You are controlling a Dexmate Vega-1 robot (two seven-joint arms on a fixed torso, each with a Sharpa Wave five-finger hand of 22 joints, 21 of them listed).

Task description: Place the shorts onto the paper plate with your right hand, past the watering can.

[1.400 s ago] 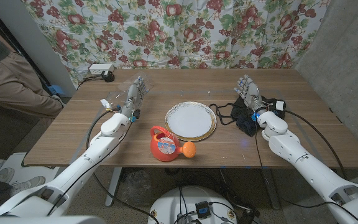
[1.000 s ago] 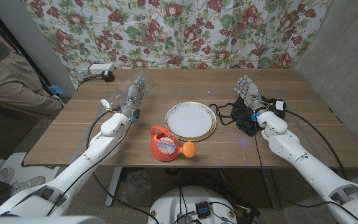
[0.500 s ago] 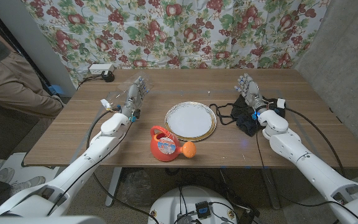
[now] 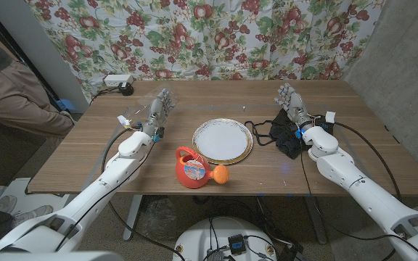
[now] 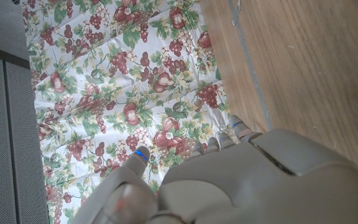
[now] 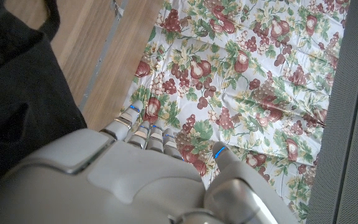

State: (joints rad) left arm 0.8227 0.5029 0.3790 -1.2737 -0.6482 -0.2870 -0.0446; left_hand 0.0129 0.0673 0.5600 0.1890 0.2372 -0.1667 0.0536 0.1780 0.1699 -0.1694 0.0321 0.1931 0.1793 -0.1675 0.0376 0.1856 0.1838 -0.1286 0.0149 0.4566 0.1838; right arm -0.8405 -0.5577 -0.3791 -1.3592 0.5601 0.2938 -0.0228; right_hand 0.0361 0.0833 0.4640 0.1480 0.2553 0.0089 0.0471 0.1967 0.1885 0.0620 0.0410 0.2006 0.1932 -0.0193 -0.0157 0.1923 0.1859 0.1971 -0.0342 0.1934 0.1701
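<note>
On the surface (image 4: 85,156), right side: shorts (image 4: 283,135), dark, crumpled, lying just right of the paper plate (image 4: 222,141), a loop of cord reaching the plate's rim.
Right hand (image 4: 292,106): I have it over the far edge of the shorts, fingers spread and pointing away from me, holding nothing. Right wrist view shows the shorts (image 6: 17,99) as dark cloth beside the hand (image 6: 135,180), fingers extended toward the curtain, no cloth between them that I can see.
Left hand (image 4: 157,111): parked at left, fingers spread, nothing in it, well apart from the plate. Left wrist view: mostly curtain beyond the fingers, bare wood at upper right.
Paper plate: centre, white, gold rim, nothing on it.
Watering can (image 4: 193,167): red, orange spout, just in front of the plate, between me and it.
Progress: I'd call it the very start. 0 of the steps done; shorts not grasped, not lifted, plate bare.
Left to do: close right hand on shorts, lift, carry left to the plate staying on the far side of the can, release.
Risk: trailing cord could drag over the plate rim.
</note>
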